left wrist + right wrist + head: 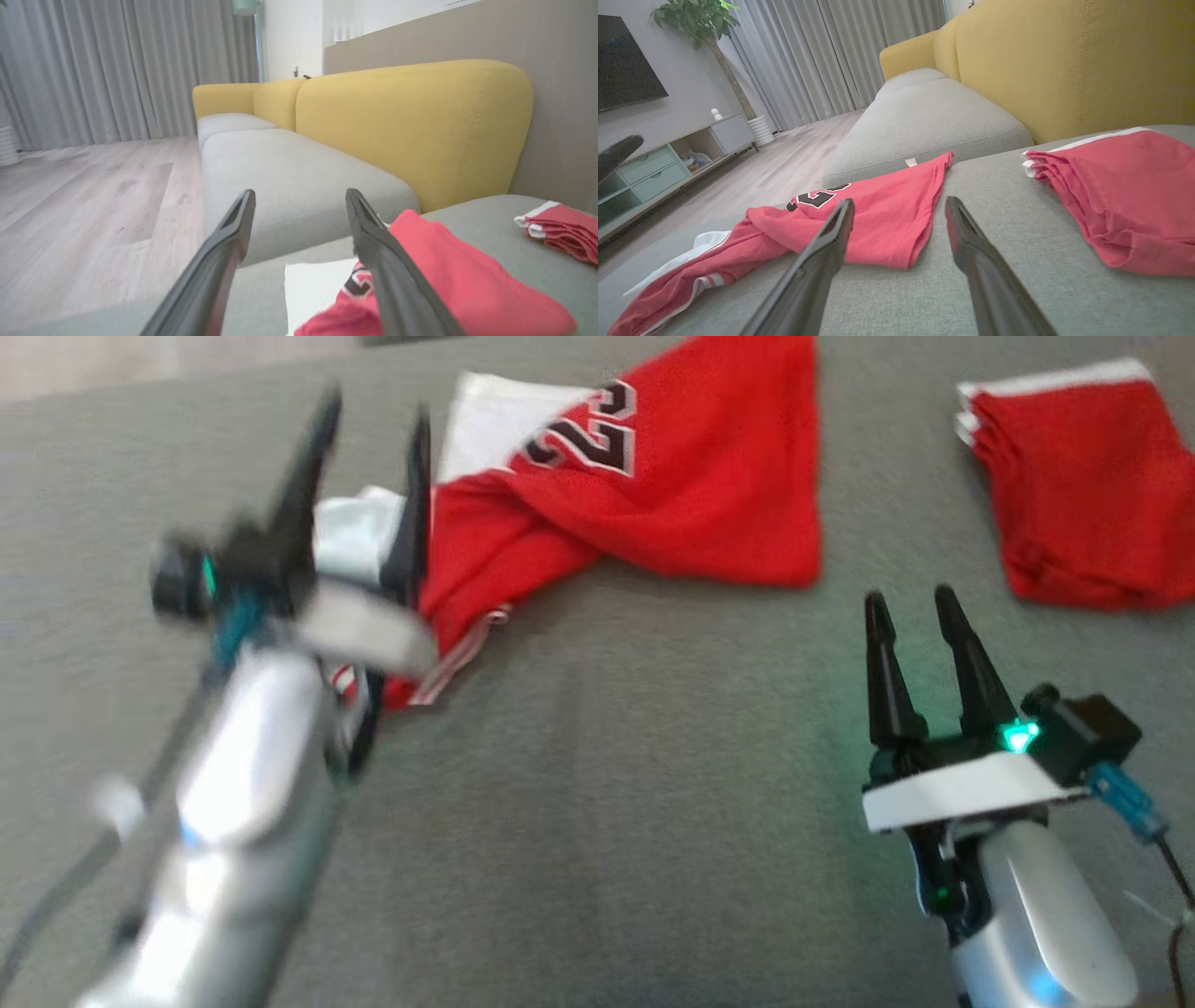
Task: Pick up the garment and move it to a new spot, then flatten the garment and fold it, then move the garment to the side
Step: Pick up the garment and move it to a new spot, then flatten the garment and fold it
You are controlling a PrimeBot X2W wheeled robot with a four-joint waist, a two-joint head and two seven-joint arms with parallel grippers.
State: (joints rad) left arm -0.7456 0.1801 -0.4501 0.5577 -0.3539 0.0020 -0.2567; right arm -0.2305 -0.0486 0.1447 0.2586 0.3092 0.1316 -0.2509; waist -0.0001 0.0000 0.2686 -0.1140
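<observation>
1. The right claw (909,599) stands spread with nothing pinched. Bare grey sofa seat (607,784) lies under and just ahead of its fingers.
2. The left claw (375,415), blurred in the head view, is also spread and grips nothing. Its two fingers stand well apart in its own wrist view.
3. The garment (672,495), a red jersey with a white panel and a black number, lies twisted and crumpled on the seat. Its white part lies right by the left claw's fingers, and its red bulk spreads to that claw's right. It lies ahead and to the left of the right claw, clear of it.
4. Ahead and to the right of the right claw lies a folded red pile (1088,485) with white trim, apart from the garment.
5. Beyond both claws rise the yellow backrest (411,126), then the wooden floor (93,196) and grey curtains (117,70).
</observation>
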